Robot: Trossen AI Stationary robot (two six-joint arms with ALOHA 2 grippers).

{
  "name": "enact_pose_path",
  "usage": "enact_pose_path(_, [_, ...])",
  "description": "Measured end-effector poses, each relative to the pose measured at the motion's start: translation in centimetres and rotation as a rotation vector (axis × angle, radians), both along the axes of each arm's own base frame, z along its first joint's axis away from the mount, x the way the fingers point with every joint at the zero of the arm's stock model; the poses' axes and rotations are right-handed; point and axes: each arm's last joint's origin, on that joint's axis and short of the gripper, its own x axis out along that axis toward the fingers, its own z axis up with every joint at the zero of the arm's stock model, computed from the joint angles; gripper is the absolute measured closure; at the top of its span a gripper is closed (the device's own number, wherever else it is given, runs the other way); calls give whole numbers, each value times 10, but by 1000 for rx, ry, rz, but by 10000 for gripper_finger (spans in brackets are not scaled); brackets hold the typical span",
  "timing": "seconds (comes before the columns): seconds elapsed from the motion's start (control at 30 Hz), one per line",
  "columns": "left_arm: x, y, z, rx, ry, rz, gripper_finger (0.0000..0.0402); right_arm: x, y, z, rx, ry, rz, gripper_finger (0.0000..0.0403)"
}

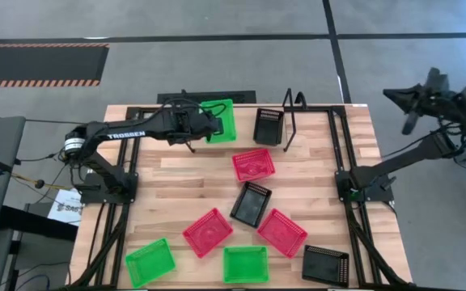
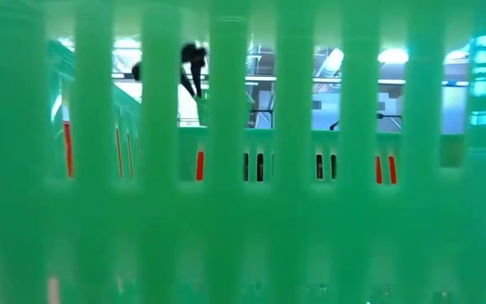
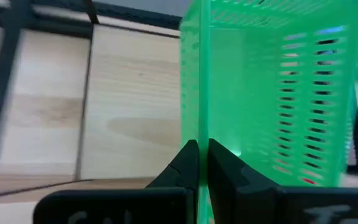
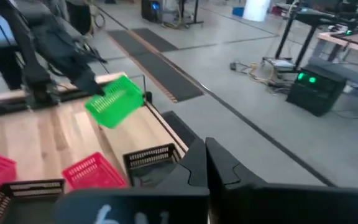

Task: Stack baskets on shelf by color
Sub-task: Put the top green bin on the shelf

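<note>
My left gripper (image 1: 206,126) is at the far left of the table, shut on a bright green basket (image 1: 219,121) that shows lifted and tilted in the right wrist view (image 4: 114,102). A black basket (image 1: 269,125) sits beside the shelf's black wire upright (image 1: 293,117). Three red-pink baskets (image 1: 253,164), (image 1: 208,232), (image 1: 281,232), three black ones (image 1: 251,204), (image 1: 325,264) and two green ones (image 1: 150,262), (image 1: 245,264) lie flat on the tabletop. My right gripper (image 4: 205,152) is shut and raised beyond the table's right edge (image 1: 415,101). My left gripper (image 3: 199,149) pinches one side wall of the green basket (image 3: 199,127) between its two fingers, one finger on each face of the wall. The fingers slant down from the table's left. The basket is lifted clear and hangs tilted.
In the low view a green basket (image 2: 243,169) stands right in front of the camera and blocks nearly everything. The loose baskets crowd the table's middle and near part. Bare wood (image 1: 176,174) shows on the left between my left arm and the near baskets.
</note>
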Motion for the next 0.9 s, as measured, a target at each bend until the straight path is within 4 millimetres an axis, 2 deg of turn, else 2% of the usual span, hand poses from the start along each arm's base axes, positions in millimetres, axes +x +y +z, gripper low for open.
enact_pose_path(0.1, [-4,7,-15,-39,6,23,401,-10,-2,-2,2,-24,41,402])
enact_pose_path(0.27, [-5,17,-35,-105,64,19,401,-10,0,1,-1,-43,124,402])
enact_pose_path(0.53, [4,34,-52,-150,126,-23,401,9,5,9,-42,-22,133,402])
enact_pose_path(0.7, [13,30,-45,-128,112,-66,401,21,8,11,-53,13,131,402])
enact_pose_path(0.9, [20,23,-7,-26,137,-99,401,29,10,12,-56,28,128,402])
